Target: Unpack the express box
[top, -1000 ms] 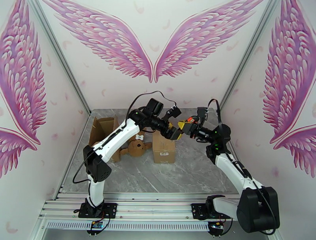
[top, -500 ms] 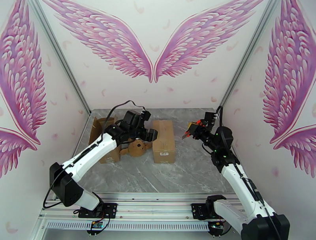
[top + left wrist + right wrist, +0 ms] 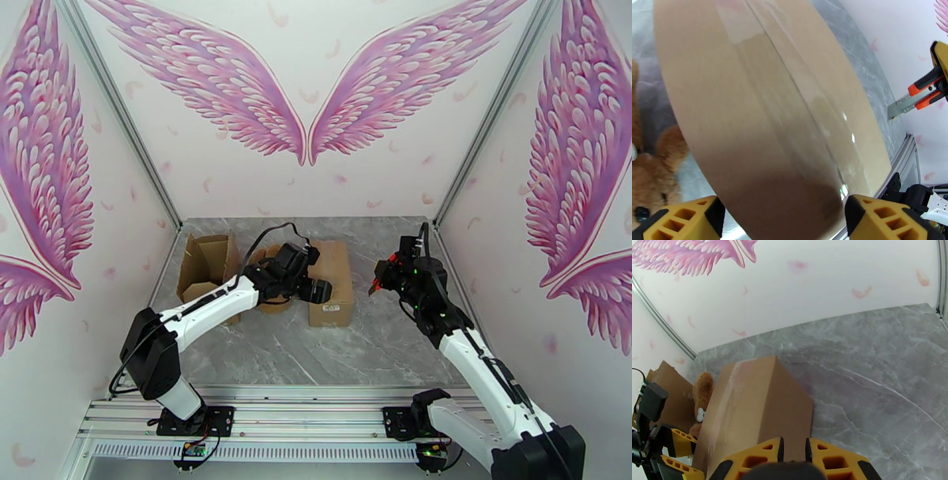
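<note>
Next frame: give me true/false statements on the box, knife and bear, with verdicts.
The taped box has its top seam sealed. True.
The utility knife lies on the table. False: the right gripper holds it.
The left gripper has its jaws shut. False: they stand open.
A teddy bear lies beside the box. True.
The blade is cutting the tape. False: it is clear of the box.

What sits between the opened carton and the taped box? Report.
A brown teddy bear, between the opened carton and taped box in the right wrist view.
</note>
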Action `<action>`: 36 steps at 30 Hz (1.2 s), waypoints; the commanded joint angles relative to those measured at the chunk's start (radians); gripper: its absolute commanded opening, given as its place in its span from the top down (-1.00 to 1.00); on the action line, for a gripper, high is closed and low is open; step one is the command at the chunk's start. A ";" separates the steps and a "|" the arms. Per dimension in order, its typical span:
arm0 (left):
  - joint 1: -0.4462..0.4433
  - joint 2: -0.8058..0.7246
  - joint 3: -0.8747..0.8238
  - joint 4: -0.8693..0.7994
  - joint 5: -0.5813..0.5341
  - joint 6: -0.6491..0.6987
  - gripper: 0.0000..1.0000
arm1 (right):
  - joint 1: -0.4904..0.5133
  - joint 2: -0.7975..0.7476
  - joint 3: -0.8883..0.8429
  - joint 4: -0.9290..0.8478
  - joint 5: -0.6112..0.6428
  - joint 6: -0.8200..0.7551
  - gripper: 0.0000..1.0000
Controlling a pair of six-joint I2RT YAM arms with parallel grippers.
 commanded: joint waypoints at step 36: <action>0.277 0.291 0.526 -0.197 0.082 0.220 -0.38 | 0.361 0.453 0.446 0.234 0.380 -0.233 1.00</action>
